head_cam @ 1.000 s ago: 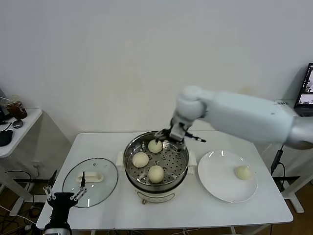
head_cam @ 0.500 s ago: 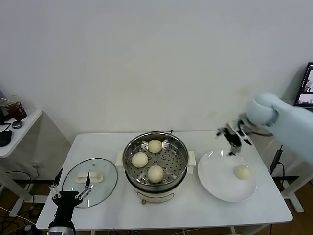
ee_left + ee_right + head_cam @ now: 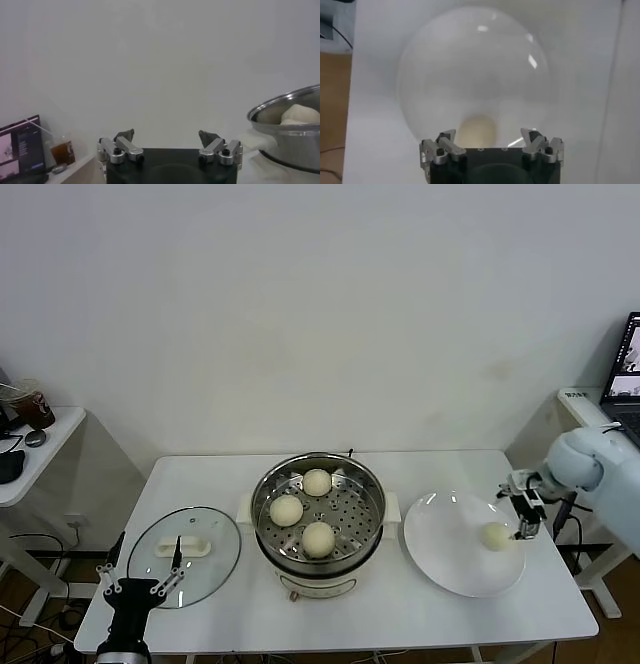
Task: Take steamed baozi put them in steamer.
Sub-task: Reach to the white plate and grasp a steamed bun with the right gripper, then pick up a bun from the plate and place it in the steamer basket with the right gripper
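your right gripper hangs over the right edge of the white plate with its fingers spread wide and nothing between them; in its wrist view the last steamed baozi lies on the plate just ahead of the open jaws, not touched. from the head view that bun sits on the plate's right half, just beside the gripper. to the left, the steamer stands mid-table with three steamed baozi on its perforated tray. further left the glass lid lies flat. your left gripper waits high above the table's front left corner, jaws wide and empty.
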You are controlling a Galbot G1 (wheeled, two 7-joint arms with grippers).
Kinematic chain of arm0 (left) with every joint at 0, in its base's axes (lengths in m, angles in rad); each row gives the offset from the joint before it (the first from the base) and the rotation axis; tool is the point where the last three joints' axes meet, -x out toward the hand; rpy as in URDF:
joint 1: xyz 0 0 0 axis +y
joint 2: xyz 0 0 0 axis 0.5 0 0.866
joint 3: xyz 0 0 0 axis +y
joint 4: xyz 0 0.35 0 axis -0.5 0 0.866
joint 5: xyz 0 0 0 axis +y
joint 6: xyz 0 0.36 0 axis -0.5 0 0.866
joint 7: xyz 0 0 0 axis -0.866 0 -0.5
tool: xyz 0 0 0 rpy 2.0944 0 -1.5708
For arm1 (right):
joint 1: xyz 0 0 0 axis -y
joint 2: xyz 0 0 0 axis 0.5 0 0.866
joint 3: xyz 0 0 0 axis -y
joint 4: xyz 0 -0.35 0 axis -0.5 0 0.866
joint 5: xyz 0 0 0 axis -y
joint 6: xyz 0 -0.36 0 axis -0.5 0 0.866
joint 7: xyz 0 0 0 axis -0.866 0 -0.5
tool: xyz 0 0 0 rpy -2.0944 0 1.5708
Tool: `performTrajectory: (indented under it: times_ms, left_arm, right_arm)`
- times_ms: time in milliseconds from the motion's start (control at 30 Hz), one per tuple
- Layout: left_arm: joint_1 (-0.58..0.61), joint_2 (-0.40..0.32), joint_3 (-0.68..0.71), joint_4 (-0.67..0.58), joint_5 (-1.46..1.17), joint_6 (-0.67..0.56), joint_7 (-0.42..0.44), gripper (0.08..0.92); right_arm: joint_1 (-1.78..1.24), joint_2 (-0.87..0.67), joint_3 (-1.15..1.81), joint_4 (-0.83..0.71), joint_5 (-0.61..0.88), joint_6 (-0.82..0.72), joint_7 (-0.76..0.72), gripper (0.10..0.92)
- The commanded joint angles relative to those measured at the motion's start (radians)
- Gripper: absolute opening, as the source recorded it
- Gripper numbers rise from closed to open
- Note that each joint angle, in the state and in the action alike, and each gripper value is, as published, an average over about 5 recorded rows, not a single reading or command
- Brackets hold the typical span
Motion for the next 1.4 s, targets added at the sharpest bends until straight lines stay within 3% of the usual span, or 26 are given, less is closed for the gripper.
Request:
performTrajectory:
  times_ms: [33,533,933,1133,1400]
  left_arm:
    - [0.001,-0.002,-0.003,0.002,0.001,0.000,-0.001,0.823]
    - [-0.009,-0.001,-0.001,0.007,0.001,0.003,0.000,0.823]
    - [-0.009,-0.003,-0.001,0.007,0.002,0.003,0.000,0.823]
    - [-0.005,-0.003,-0.005,-0.002,0.001,0.004,0.000,0.823]
    - [-0.010,0.002,-0.002,-0.009,-0.001,0.005,0.001,0.823]
  right_arm:
    - [-0.134,0.118,0.114,-0.176,-0.101,0.015,0.034,0.823]
    - [-0.113,0.180,0.079,-0.226,-0.160,0.011,0.025,0.799]
    - [-0.102,0.170,0.062,-0.203,-0.177,-0.005,0.011,0.549]
    - [-0.035,0.111,0.005,-0.127,-0.099,-0.028,-0.007,0.398]
    - [0.284,0.004,-0.239,0.035,0.142,-0.098,-0.038,0.381]
